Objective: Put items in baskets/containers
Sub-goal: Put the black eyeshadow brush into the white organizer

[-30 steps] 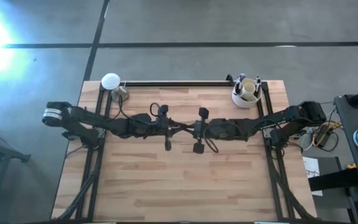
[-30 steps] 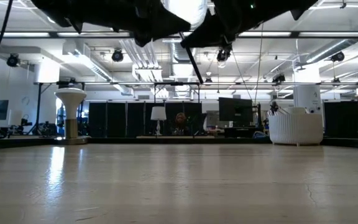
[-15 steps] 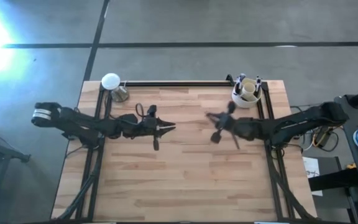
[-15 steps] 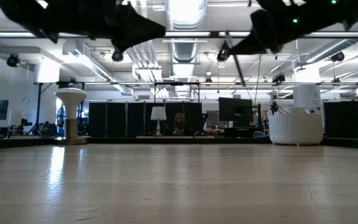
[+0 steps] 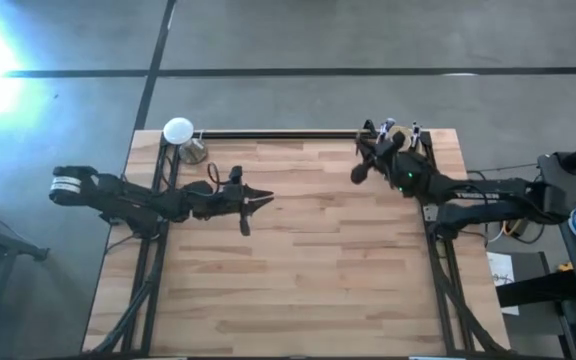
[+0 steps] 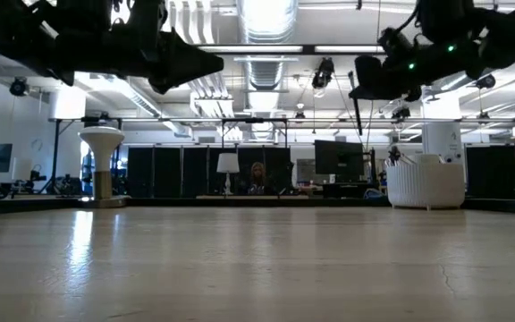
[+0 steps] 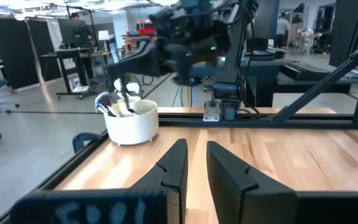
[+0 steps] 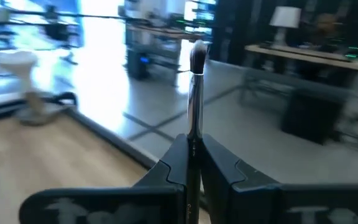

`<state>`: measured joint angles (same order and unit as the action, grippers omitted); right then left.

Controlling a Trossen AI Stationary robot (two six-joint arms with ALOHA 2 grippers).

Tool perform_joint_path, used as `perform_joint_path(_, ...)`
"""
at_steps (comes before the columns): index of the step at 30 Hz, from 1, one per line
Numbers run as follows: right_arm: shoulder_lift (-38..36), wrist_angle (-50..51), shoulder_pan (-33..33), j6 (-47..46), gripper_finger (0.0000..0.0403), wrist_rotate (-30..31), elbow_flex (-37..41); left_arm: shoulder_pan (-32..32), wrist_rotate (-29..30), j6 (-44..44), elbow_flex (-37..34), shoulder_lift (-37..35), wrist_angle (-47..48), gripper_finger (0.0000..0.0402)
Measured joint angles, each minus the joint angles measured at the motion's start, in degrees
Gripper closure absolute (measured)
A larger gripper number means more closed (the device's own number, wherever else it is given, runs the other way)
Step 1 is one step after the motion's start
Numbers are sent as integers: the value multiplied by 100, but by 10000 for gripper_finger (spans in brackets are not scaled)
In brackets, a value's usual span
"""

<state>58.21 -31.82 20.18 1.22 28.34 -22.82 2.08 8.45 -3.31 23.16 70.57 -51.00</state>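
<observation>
1. Table (image 5: 298, 280): near half seen bare; wide room in the middle betw. the arms.
2. Left gripper (image 7: 194, 163): held above the left-centre boards; fingers a bit apart, nothing betw. them.
3. Right gripper (image 8: 193, 155): clamped on a brush (image 8: 196, 93), raised at the far-right corner over the cup (image 7: 131, 122); handle end hidden by fingers.
4. Cup by the far rail, partly covered by the arm in high view; brushes seen inside, count unclear.

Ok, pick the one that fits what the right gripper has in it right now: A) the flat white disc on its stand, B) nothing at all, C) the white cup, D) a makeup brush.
D: in the right wrist view the right gripper is shut on a thin makeup brush, whose dark bristle tip points away past the fingers.
</observation>
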Motion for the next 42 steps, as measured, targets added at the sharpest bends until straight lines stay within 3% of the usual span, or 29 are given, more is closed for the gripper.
perform_joint_path(3,162,-94,346,39,386,288,-42,8,-2,-5,0,0,-1,347)
perform_joint_path(6,82,-111,520,235,386,1130,3,9,-2,-7,0,0,7,347)
perform_joint_path(9,-232,-115,553,583,386,1978,147,9,-2,-58,-7,7,101,347)
perform_joint_path(16,-966,-111,820,774,386,3025,748,9,-2,-63,-7,11,115,347)
perform_joint_path(24,-1433,-114,1492,350,386,3029,1500,9,-2,-61,-7,11,156,347)
perform_joint_path(36,-1456,-510,1982,-62,386,2959,2151,11,-2,-59,-7,11,172,347)
perform_joint_path(42,-1429,-546,2165,-275,386,2541,2196,9,-2,-67,-7,11,179,347)
